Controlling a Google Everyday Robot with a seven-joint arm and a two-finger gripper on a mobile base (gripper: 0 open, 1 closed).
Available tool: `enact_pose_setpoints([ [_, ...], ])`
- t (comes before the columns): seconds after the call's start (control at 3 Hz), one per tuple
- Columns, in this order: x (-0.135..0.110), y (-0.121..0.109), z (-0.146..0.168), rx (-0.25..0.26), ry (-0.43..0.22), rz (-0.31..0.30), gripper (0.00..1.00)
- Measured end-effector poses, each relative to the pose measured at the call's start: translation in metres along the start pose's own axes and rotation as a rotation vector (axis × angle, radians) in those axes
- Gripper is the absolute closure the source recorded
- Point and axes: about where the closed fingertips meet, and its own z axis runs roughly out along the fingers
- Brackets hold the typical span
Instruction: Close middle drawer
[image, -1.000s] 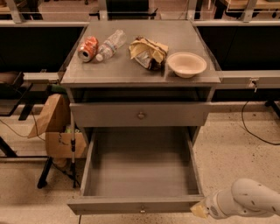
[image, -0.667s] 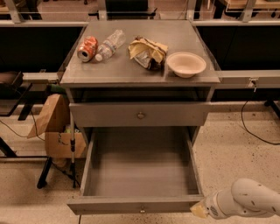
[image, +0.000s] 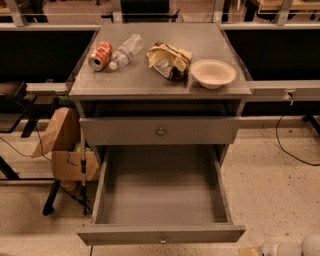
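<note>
The middle drawer (image: 160, 192) is pulled far out of the grey cabinet, its plain grey floor bare. Its low front panel (image: 161, 234) with a small round knob (image: 162, 240) lies near the bottom of the view. Above it, the taller-fronted top drawer (image: 160, 131) sits flush in the cabinet. My gripper (image: 249, 251) shows only as a tan tip at the bottom edge, just right of and below the drawer's front right corner, with the white arm (image: 292, 247) behind it. It is not touching the drawer.
On the cabinet top (image: 145, 80) lie an orange can (image: 100, 55), a plastic bottle (image: 125, 51), a crumpled bag (image: 169, 60) and a white bowl (image: 213, 73). A cardboard box and paper bag (image: 62, 145) stand on the floor at left, by a stand's legs. A cable (image: 292, 150) runs at right.
The arm has moved toward the bottom right of the view, so less of it shows at the bottom edge. The drawer has not moved.
</note>
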Motion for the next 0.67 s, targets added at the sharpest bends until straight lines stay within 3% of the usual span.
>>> enact_pose_setpoints([
  [0.33,0.015,0.011,-0.004,-0.023,-0.029,0.013,1.0],
  [0.67,0.013,0.025,0.001,-0.057,-0.04,-0.025,1.0],
])
